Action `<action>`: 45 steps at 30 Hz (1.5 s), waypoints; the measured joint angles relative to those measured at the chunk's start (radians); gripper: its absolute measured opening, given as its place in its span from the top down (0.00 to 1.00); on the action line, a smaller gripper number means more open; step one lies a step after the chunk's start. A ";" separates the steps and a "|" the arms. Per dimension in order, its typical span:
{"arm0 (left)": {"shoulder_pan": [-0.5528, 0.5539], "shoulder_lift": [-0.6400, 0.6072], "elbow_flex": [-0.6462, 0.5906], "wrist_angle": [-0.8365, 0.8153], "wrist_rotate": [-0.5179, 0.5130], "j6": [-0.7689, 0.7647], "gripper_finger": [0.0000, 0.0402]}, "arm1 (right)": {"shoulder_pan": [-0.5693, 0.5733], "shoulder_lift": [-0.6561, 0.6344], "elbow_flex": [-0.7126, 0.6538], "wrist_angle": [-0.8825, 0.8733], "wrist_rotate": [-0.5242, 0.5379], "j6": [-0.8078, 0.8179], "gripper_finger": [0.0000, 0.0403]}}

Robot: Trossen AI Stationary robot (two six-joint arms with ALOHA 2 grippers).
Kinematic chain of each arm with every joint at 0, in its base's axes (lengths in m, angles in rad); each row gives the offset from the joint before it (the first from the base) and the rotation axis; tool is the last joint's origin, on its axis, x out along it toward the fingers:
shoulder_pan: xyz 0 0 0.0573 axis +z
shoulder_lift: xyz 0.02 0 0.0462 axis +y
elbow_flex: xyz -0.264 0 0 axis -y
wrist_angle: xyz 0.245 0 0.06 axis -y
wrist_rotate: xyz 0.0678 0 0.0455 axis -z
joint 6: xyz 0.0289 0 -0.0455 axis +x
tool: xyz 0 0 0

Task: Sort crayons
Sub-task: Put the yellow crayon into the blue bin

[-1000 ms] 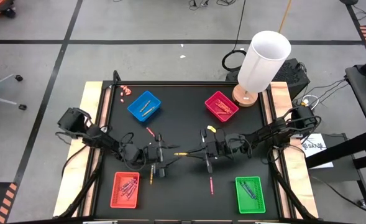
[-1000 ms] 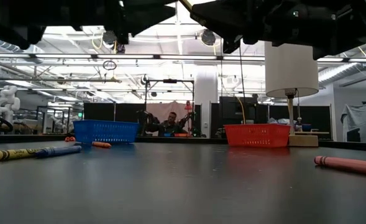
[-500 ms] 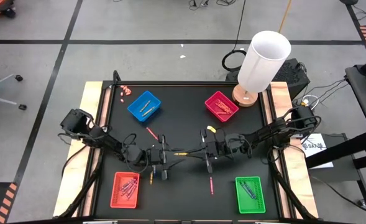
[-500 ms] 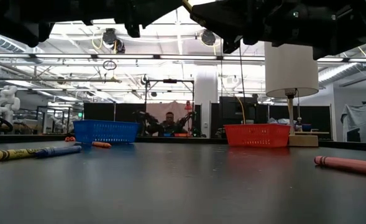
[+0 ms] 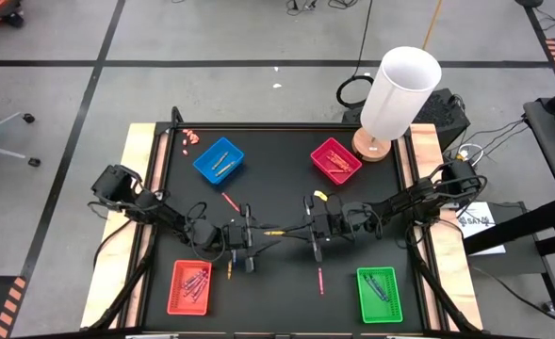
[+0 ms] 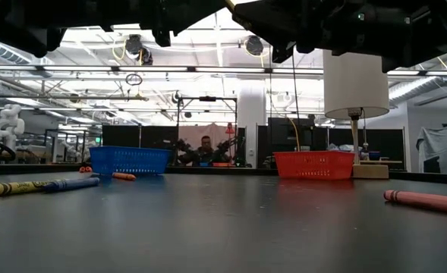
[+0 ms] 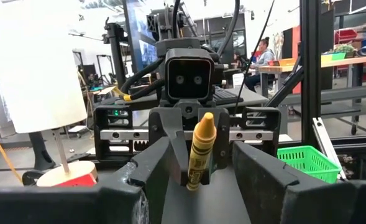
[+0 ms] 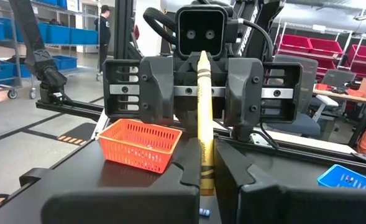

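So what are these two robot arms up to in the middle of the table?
They are passing a yellow crayon between them. The right hand is shut on one end of it. The left hand faces it and has the other end between its fingers. More crayons lie on the table, others already in the coloured trays.

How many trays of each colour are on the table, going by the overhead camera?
Blue tray: 1
Magenta tray: 1
Red tray: 1
Green tray: 1
Total: 4 trays
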 joint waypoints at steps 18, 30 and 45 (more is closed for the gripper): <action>0.000 0.000 0.000 0.001 0.015 0.016 0.69 | 0.000 0.000 0.000 0.008 0.000 -0.004 0.99; 0.000 0.000 0.000 0.000 -0.004 0.018 0.97 | 0.000 -0.001 0.001 0.000 0.000 -0.001 0.93; 0.000 -0.028 0.000 -0.099 -0.037 0.041 0.93 | -0.003 -0.001 0.001 -0.363 0.179 0.056 0.67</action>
